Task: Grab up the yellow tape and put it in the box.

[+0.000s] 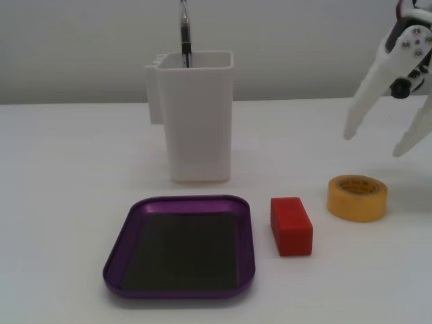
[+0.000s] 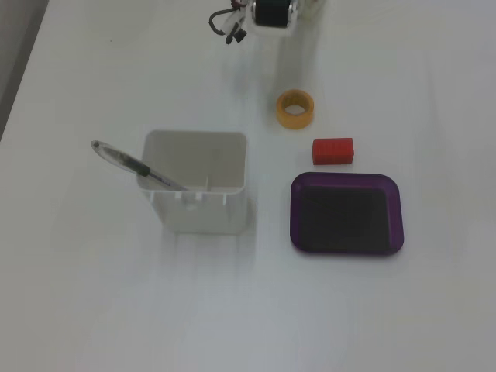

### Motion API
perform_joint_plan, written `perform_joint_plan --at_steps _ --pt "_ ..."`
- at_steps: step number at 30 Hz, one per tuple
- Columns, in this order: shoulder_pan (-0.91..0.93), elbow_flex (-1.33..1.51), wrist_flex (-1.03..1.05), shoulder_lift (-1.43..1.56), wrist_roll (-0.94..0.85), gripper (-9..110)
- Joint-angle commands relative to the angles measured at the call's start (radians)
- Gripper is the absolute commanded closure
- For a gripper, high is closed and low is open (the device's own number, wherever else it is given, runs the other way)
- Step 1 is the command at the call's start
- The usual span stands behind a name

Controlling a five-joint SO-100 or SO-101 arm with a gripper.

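The yellow tape (image 1: 358, 208) lies flat on the white table at the right, just right of a red block (image 1: 291, 225). In another fixed view it (image 2: 281, 111) lies above the block. The box, a shallow purple tray (image 1: 189, 200) with a dark bottom, sits empty at the front centre; seen from above it (image 2: 347, 177) is at the lower right. My gripper (image 1: 373, 143) hangs in the air above and slightly right of the tape, its white fingers (image 1: 364, 101) spread wide and holding nothing. From above only the arm's dark motor (image 2: 271, 12) shows clearly.
A tall white container (image 1: 192, 115) with a pen (image 1: 184, 34) in it stands behind the tray. From above the container (image 2: 201, 213) is left of the tray. The red block (image 2: 332, 150) lies between the tape and the tray.
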Motion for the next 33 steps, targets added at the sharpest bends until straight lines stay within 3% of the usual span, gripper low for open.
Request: perform_joint_plan --at_steps 1,14,28,33 --pt "-0.020 -0.156 0.060 -0.201 -0.006 83" --pt "-0.198 -0.219 0.074 -0.376 0.002 83" --pt "-0.195 0.005 -0.173 -0.377 -0.009 83" --pt "-0.195 0.000 -0.179 -0.376 -0.009 97"
